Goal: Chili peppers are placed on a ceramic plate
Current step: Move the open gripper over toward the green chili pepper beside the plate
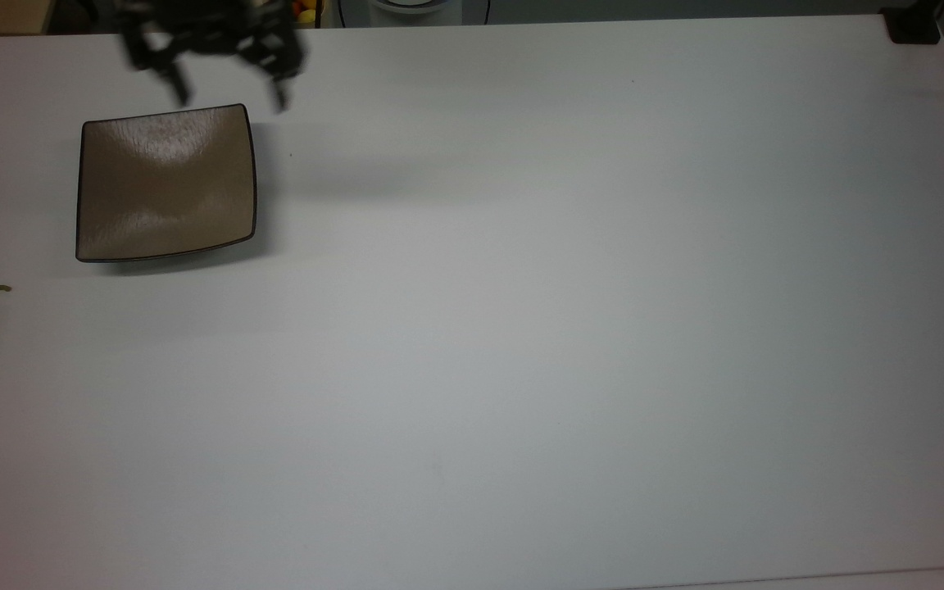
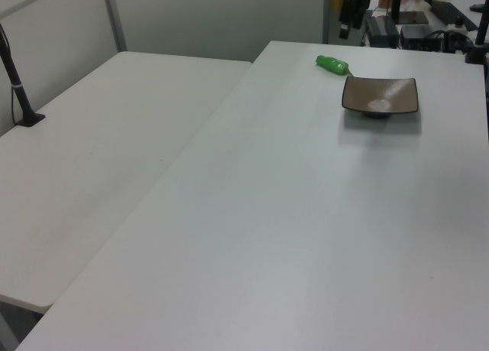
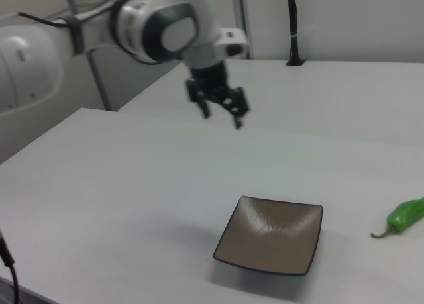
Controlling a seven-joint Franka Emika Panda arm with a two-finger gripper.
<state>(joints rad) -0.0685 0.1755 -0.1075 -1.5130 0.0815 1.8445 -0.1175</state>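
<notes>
gripper (image 3: 222,114) hangs wide and empty above the table, pepper (image 3: 405,215) lying beside the bare plate (image 3: 272,236), so no grab yet.

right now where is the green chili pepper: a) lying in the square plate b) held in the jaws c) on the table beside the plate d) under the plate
c: the green chili pepper lies on the white table, apart from the square plate, which holds nothing, and the gripper hangs in the air away from it with jaws spread and nothing between them.
</notes>
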